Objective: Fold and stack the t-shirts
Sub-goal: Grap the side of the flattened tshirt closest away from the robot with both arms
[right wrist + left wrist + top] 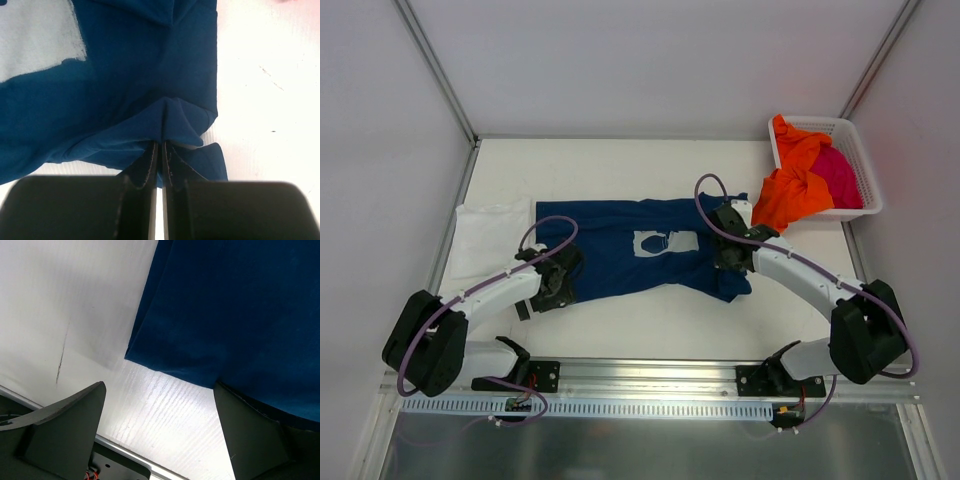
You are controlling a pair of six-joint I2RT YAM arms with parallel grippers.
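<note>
The navy blue t-shirt (610,262) lies spread across the middle of the table, its pale square print (665,242) facing up. My right gripper (731,252) is shut on a pinched fold of the navy blue t-shirt (125,100) at its right end; the jaws (161,150) meet with cloth bunched between them. My left gripper (556,283) stands open at the shirt's lower left corner. In the left wrist view its fingers (65,425) stand wide apart over bare table, with the navy hem (225,315) just beyond them and against the right finger. A white t-shirt (490,235) lies flat beside the navy one's left end.
A white lattice basket (861,165) stands at the back right, with an orange t-shirt (795,185) spilling over its near rim and a magenta one (840,175) inside. Grey walls close in the white table (650,320) on three sides.
</note>
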